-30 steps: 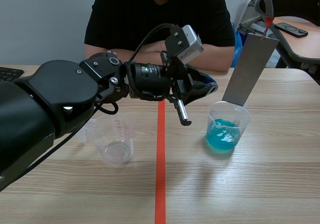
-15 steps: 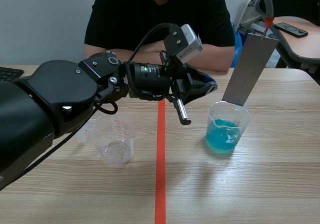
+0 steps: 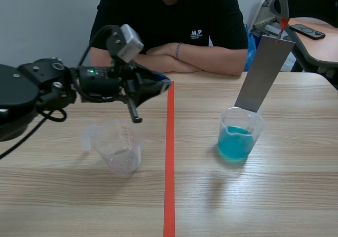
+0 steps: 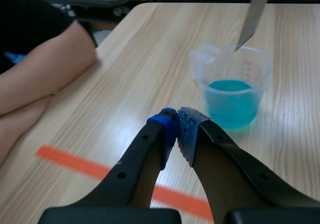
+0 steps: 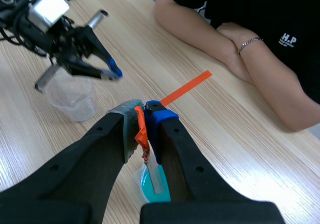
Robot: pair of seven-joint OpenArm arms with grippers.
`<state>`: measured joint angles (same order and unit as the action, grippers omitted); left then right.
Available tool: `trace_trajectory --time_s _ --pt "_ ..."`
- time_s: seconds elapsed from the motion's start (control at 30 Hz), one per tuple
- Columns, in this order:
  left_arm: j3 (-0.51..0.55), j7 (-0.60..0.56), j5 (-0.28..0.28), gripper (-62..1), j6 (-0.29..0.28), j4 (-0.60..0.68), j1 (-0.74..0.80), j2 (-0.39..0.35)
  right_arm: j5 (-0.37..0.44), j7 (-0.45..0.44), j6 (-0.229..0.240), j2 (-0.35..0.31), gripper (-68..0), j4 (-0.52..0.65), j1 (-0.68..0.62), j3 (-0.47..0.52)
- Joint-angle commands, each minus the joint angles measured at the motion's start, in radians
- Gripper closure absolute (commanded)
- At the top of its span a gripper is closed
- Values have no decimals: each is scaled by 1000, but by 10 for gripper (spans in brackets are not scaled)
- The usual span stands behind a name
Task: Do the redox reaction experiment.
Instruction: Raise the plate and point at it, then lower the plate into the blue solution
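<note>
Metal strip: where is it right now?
In the scene view the metal strip hangs right of the tape line from the right gripper, tilted, its lower end at the mouth of the beaker of blue liquid.

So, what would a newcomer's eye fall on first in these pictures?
Most likely the clear cup of bright blue liquid, right of the orange-red line, with a grey metal strip slanting down to its mouth from the right gripper, raised high. Next, the left gripper, shut on nothing, hovers just past an empty clear cup.
</note>
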<state>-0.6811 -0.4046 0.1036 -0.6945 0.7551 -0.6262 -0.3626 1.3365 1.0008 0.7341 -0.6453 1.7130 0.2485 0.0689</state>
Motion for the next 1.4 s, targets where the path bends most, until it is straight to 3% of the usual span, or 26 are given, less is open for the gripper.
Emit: trace_trajectory --time_s 0.0,0.17,0.3,0.4,0.5,0.73,0.93,1.17,1.27,1.37 --pt "8 -40 36 -40 -2 21 -2 -81 26 -11 11 -16 -15 15 17 11" --pt "32 -141 116 -40 -2 48 84 -330 26 -11 11 -16 -15 15 17 11" --pt "124 -243 155 -40 -2 51 246 -515 26 -11 11 -16 -15 15 17 11" --pt "233 -319 155 -40 -2 51 422 -608 26 -11 11 -16 -15 15 17 11" --pt "371 -365 154 -40 6 50 626 -646 26 -12 11 -14 -15 15 17 11" --pt "708 -464 132 -40 107 50 1056 -560 26 -12 11 -13 -15 14 17 10" --pt "928 -577 -2 -40 223 51 1295 -396 21 -12 11 -8 -15 11 11 10" --pt "1022 -620 -185 -40 360 148 1445 -207 13 -23 11 -8 -15 8 3 10" --pt "1028 -620 -232 -40 397 202 1485 -153 -8 -23 11 8 -15 -7 3 10" --pt "1032 -621 -240 -40 419 250 1523 -121 -39 -20 11 33 -15 -28 3 8"
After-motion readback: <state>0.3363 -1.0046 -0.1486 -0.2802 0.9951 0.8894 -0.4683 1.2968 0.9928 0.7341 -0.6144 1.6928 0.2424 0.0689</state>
